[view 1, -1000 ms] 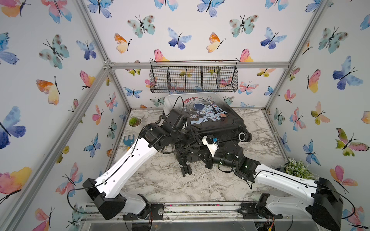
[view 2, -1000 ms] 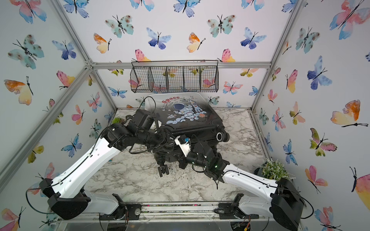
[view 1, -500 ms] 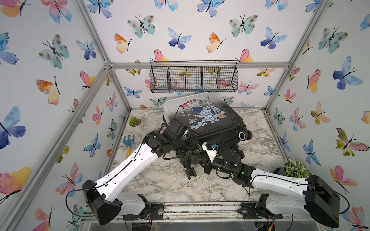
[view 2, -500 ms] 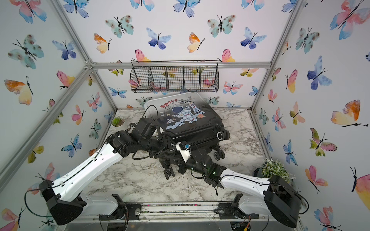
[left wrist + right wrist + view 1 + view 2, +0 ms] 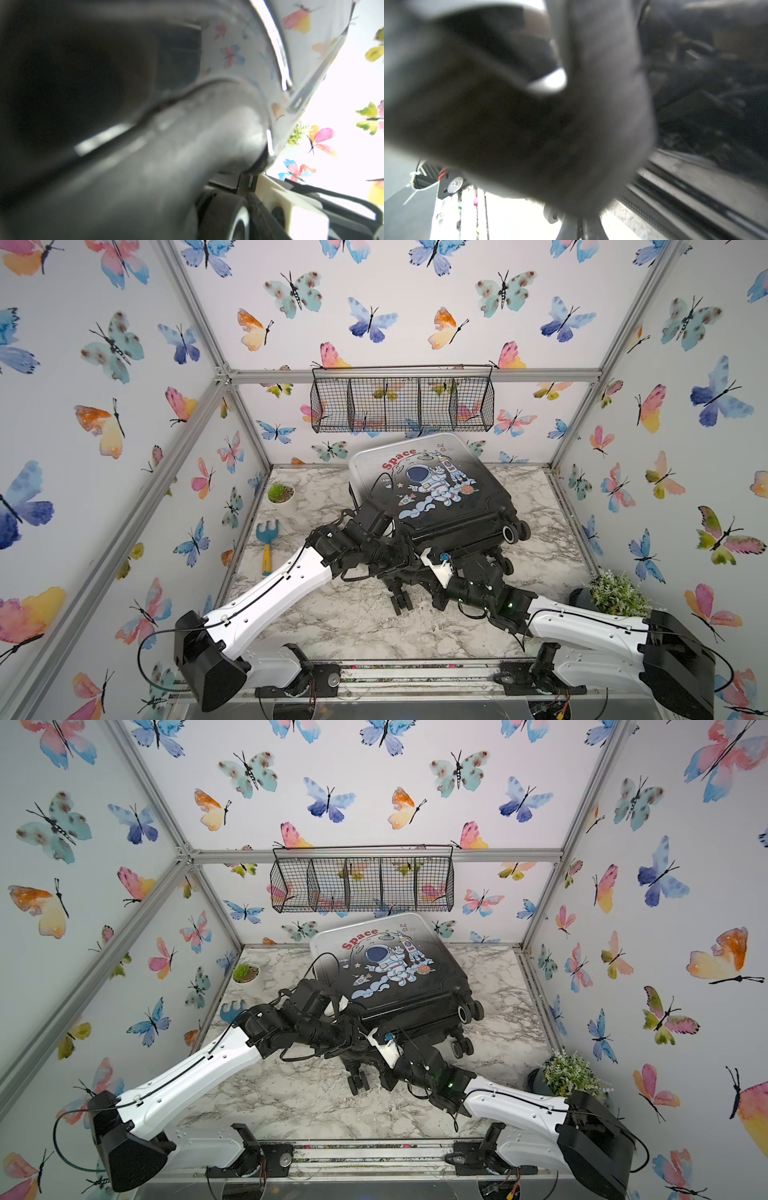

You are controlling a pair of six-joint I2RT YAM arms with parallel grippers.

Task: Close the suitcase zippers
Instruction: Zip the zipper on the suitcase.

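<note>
The suitcase [image 5: 436, 489] [image 5: 395, 969], black fading to silver with an astronaut and red "Space", lies tilted on the marble table in both top views, wheels [image 5: 515, 531] toward the front. Both arms reach under its near wheel end. My left gripper is lost in the dark cluster there, its jaws unseen. The left wrist view is filled by the blurred shell [image 5: 187, 145], a dark seam that may be the zippers' track [image 5: 160, 108], and a wheel [image 5: 226, 216]. My right gripper [image 5: 581, 230] is shut, its fingers pressed together under a dark blurred mass. No zipper pulls can be made out.
A wire basket [image 5: 403, 406] hangs on the back wall above the case. A small potted succulent [image 5: 280, 492] and a blue-and-yellow toy rake [image 5: 267, 543] sit at the left. A leafy plant in a dark pot [image 5: 619, 593] stands at the right. The rail [image 5: 415, 672] runs along the front.
The suitcase has turned and slid slightly toward the front. Both arms moved forward and lower with its wheel end. The right gripper stayed shut.
</note>
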